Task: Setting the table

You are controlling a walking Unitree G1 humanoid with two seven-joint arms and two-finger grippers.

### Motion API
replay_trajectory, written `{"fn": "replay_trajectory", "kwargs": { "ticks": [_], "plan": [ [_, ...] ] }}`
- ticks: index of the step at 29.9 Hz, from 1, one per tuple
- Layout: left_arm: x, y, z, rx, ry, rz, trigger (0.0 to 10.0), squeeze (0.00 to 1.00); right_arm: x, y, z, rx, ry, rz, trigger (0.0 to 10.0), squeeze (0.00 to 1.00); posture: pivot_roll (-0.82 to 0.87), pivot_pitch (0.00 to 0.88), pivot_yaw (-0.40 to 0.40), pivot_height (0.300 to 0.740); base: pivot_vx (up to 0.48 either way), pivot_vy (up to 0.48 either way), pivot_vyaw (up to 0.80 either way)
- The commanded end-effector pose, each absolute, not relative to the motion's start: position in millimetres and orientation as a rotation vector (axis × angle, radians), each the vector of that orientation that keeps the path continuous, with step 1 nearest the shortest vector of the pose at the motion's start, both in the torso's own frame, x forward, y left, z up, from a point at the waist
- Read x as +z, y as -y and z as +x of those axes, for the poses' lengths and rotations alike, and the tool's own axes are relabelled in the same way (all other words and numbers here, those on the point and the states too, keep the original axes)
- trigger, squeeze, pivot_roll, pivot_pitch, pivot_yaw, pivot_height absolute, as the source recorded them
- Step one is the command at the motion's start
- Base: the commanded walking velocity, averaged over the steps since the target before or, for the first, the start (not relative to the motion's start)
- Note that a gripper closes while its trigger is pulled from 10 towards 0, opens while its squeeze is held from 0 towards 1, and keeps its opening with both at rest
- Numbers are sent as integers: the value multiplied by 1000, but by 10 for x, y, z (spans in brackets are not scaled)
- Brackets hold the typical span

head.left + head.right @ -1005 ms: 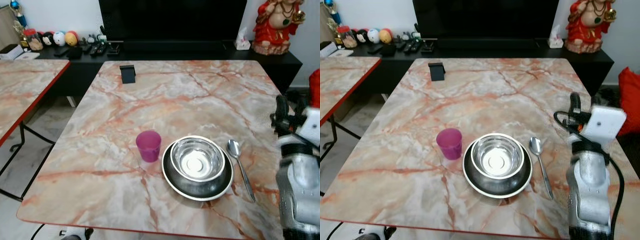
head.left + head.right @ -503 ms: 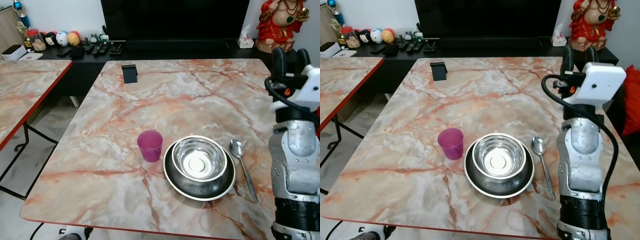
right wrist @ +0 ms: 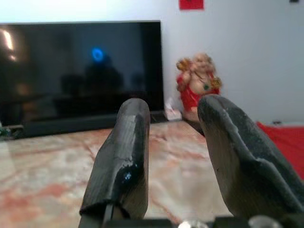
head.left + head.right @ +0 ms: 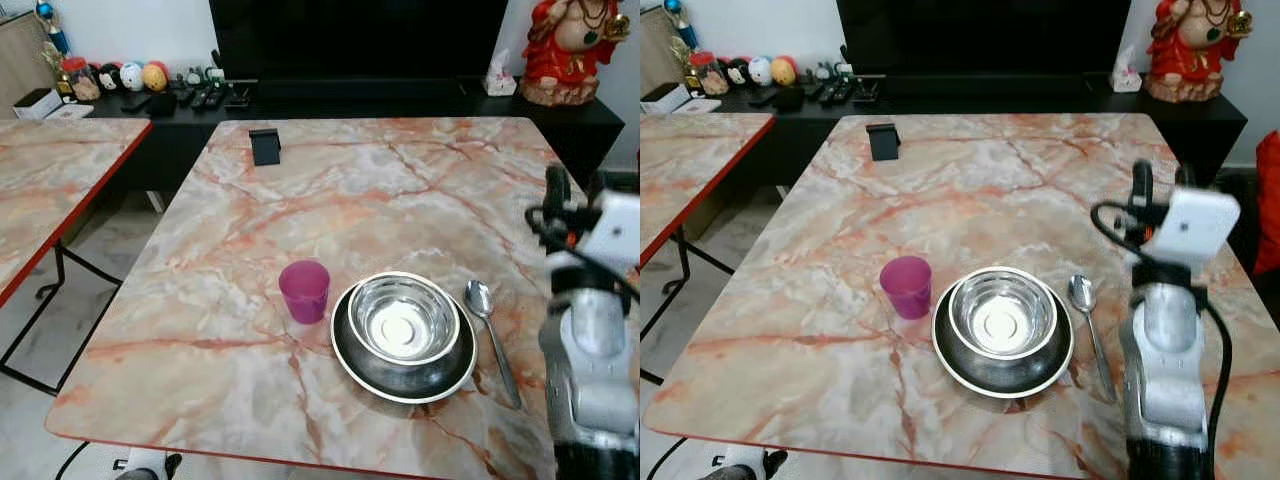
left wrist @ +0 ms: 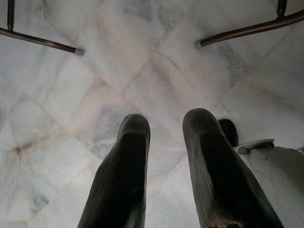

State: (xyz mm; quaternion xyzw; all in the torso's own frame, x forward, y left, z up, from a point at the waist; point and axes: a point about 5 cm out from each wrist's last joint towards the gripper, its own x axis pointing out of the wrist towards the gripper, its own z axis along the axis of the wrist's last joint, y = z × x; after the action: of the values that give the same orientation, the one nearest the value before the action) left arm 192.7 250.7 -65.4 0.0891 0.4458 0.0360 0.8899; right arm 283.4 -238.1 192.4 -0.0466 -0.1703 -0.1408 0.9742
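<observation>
Marble-patterned table (image 4: 970, 180), pink-orange veined, is seen from above with a place setting near its front edge. Steel bowl (image 4: 1002, 315) is set inside a wider steel plate (image 4: 980, 372), the two nested and touching. Purple cup (image 4: 906, 286) is stood upright just beside the plate on the robot's left, apart from it by a thin gap. Spoon (image 4: 1089, 323) is laid flat on the robot's right of the plate, bowl end away from the robot, handle toward the front edge, close to the plate rim but not seen touching it. Small black object (image 4: 882, 141) is stood near the far left corner of the table. Right gripper (image 4: 1159, 187) is raised over the table's right side, well apart from the spoon, fingers pointed up and away; in the right wrist view its fingers (image 3: 123, 156) are held parted with a clear gap and nothing is gripped between them, with a dark TV (image 3: 71, 66) and a red figurine (image 3: 197, 80) seen beyond. Left gripper (image 5: 164, 142) is hung low over a pale tiled floor (image 5: 156, 71); its fingers are parted a little and empty, and dark table legs (image 5: 42, 42) are seen on the tiles. Second marble table (image 4: 50, 190) is stood on the robot's left.
</observation>
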Motion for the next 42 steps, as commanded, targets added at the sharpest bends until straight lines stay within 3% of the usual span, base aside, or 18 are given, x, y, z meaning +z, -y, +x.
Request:
{"fn": "replay_trajectory", "kwargs": {
  "ticks": [1,5,15,27,42],
  "plan": [
    [-656,-2565,1887,92,-930,193,10000,0,1954,2367,2802,-279,366,-96,10000,0,-35,0,37,731,0,0,0],
    [-669,-2560,1863,93,-937,189,10000,0,1775,2339,2767,-282,316,-82,10000,0,-35,0,26,731,0,0,0],
    [-698,-2546,1815,110,-944,153,10000,0,1846,2212,2871,-228,338,-69,10000,0,-24,0,3,731,0,0,0],
    [-857,-2247,1647,66,-996,148,10000,0,1861,2131,2910,-207,351,-45,10000,0,-20,0,-2,731,0,407,0],
    [-854,-2317,1614,60,-1004,168,10000,0,1863,1928,2967,-163,357,0,10000,0,-21,0,11,731,0,431,0]
  ]
}}
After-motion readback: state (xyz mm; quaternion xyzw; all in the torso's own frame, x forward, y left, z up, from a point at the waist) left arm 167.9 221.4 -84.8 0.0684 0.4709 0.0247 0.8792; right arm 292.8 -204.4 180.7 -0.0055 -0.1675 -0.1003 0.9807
